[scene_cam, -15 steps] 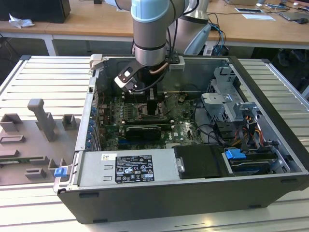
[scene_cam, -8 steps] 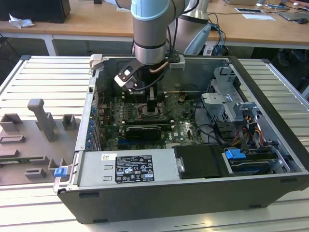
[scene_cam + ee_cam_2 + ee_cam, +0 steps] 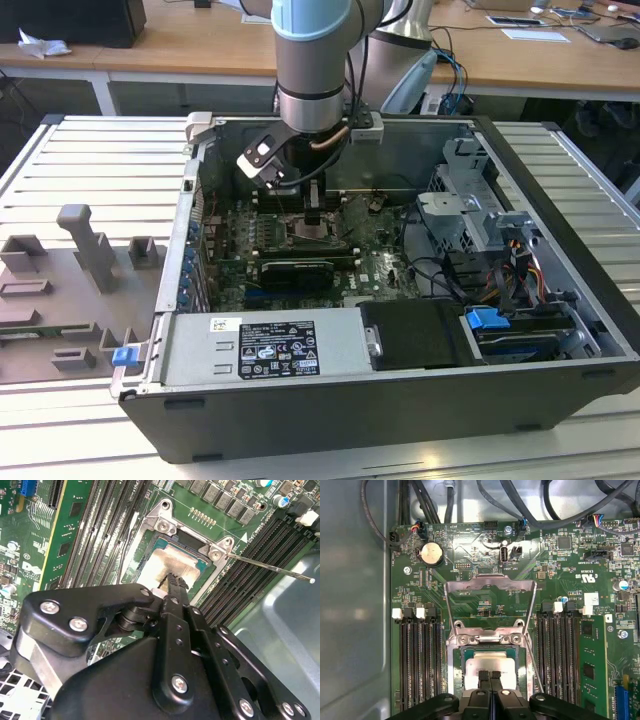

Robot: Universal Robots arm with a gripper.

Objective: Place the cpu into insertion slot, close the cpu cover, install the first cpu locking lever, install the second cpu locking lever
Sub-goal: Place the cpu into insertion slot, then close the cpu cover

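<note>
Over the insertion slot (image 3: 454,661) inside the computer case (image 3: 300,425), gripper (image 3: 490,674) fingers are pinched narrow and hold nothing, with the tips at or just above the cpu (image 3: 490,661); can't tell if they touch. Cpu sits in the slot and looks flat. Cpu cover (image 3: 490,582) is open and tipped back, locking lever (image 3: 270,567) loose and sticking out. Risk: sideways drag from the tips skews the chip and bends socket pins, and a closing cover would clamp it crooked.

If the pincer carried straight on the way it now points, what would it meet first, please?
Most likely the cpu in the insertion slot; the pincer points at its metal top, contact unclear.
</note>
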